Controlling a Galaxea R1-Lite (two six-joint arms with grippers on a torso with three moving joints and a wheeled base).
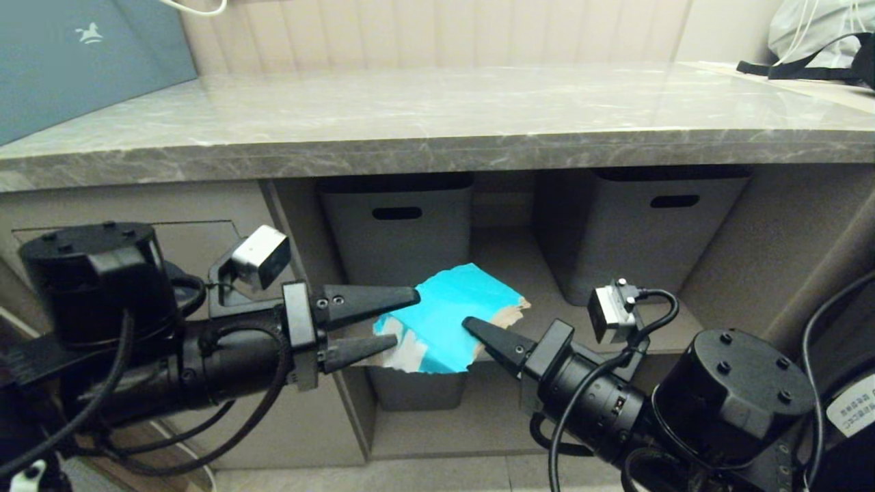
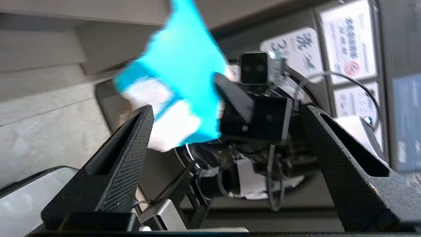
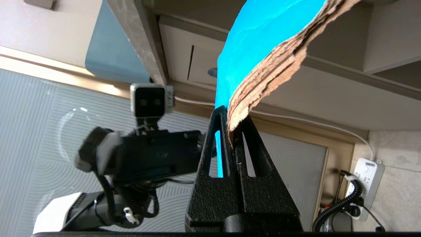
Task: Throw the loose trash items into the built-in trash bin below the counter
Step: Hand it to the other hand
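below the thick edge of the grey marble counter (image 1: 437, 147), the right gripper (image 1: 472, 324) holds the turquoise card (image 1: 454, 318) in the air, its jaws clamped together on the card's torn brown cardboard edge (image 3: 263, 75). the card hangs in front of the open shelf bay, before the left of two grey plastic tubs (image 1: 400, 225), well clear of the counter top. the left gripper (image 1: 407, 321) reaches in level from the left, its jaws wide apart, one fingertip above and one below the card's near-left corner, where white patches show; whether either fingertip touches the card cannot be told. at far left, behind the left arm, the beige cabinet front (image 1: 198, 236) shows the outline of a flap. a blue-grey bag with a white horse logo (image 1: 82, 61) stands on the counter's far left.
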